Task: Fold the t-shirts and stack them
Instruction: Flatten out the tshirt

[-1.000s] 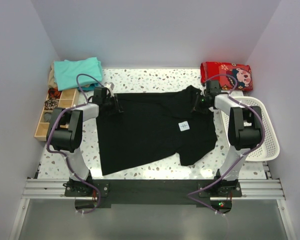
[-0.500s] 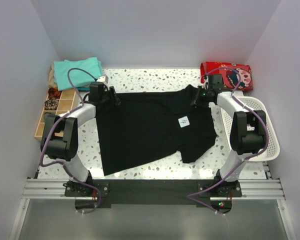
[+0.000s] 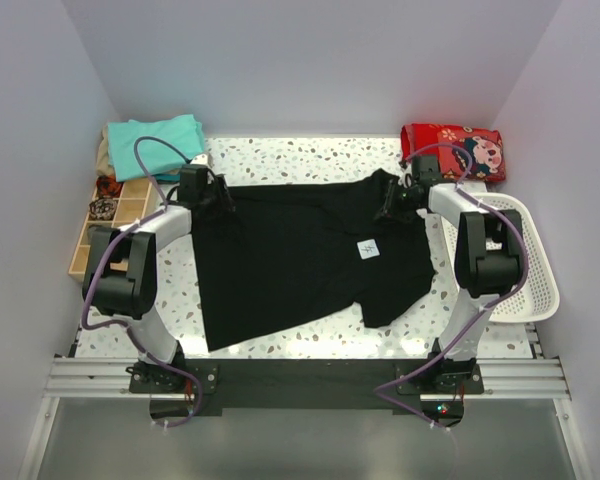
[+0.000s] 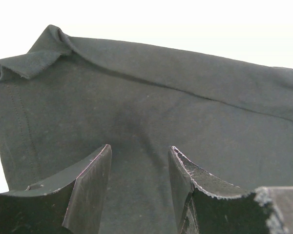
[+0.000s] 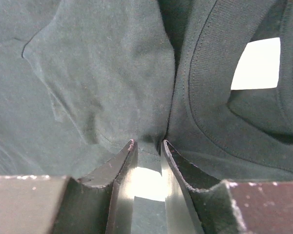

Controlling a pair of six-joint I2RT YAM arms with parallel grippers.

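The black t-shirt (image 3: 300,255) lies spread out in the middle of the worktop (image 3: 310,155), with a small white patch (image 3: 369,249) showing. A wooden tray (image 3: 102,222) at the worktop's left edge has little boxes with small dark things in them. A white basket (image 3: 536,262) sits at the worktop's right edge. A folded teal t-shirt (image 3: 155,140) is at the worktop's far left corner, and a red cloth (image 3: 455,148) is at the far right corner. Only the wrist views show the jaws. The left gripper (image 4: 139,148) has its jaws apart over the black cloth. The right gripper (image 5: 147,143) has its jaws nearly together, closing on a bunched fold by the neck hole.
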